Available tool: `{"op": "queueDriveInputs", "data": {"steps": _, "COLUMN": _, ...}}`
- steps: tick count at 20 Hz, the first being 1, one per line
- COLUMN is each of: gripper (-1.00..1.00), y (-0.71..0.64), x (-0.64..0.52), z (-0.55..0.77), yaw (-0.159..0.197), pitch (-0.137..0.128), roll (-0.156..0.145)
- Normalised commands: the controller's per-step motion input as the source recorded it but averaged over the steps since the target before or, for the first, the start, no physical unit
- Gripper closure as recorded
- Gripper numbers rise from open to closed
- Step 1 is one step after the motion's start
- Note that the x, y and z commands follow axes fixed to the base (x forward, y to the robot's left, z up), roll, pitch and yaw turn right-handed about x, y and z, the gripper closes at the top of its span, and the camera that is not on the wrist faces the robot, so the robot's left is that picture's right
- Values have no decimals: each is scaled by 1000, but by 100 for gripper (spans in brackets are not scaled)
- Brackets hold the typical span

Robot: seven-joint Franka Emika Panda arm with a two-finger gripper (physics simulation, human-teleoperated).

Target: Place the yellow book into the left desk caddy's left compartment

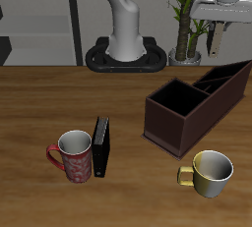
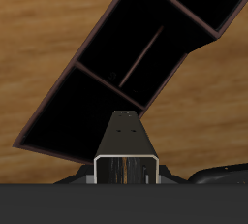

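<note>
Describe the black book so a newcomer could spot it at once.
On the wooden table, find the red patterned mug near the front edge. The black book stands upright beside it, on the side facing the brown caddy. It is a thin, flat slab, unlike the round mug.

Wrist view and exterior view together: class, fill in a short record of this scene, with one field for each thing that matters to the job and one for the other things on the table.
yellow book: off the table, held over the caddy, not yet inside
left desk caddy: on the table, set at a slant, dividers visible
gripper: raised above the caddy, appears shut on the book
black book: standing upright beside the red mug
yellow mug: near the table's front edge
</note>
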Motion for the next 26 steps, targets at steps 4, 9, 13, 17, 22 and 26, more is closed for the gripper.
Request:
{"op": "queueDriveInputs", "data": {"steps": 4, "gripper": 100, "y": 190, "x": 109, "z": -105, "yaw": 12, "pitch": 15, "roll": 21}}
{"op": "queueDriveInputs", "data": {"steps": 9, "gripper": 100, "y": 209, "x": 25, "z": -127, "yaw": 19, "pitch": 23, "roll": 28}}
{"op": "queueDriveInputs", "data": {"steps": 13, "gripper": 100, "y": 158, "x": 89, "z": -70, "yaw": 34, "pitch": -10, "roll": 24}}
{"op": "queueDriveInputs", "data": {"steps": 17, "gripper": 100, "y": 64, "x": 103, "z": -86, "yaw": 4, "pitch": 15, "roll": 8}}
{"op": "queueDriveInputs", "data": {"steps": 22, "gripper": 100, "y": -47, "x": 83, "z": -158, "yaw": 19, "pitch": 12, "roll": -4}}
{"op": "queueDriveInputs", "data": {"steps": 26, "gripper": 100, "y": -80, "x": 140, "z": -221, "yaw": 15, "pitch": 30, "roll": -12}}
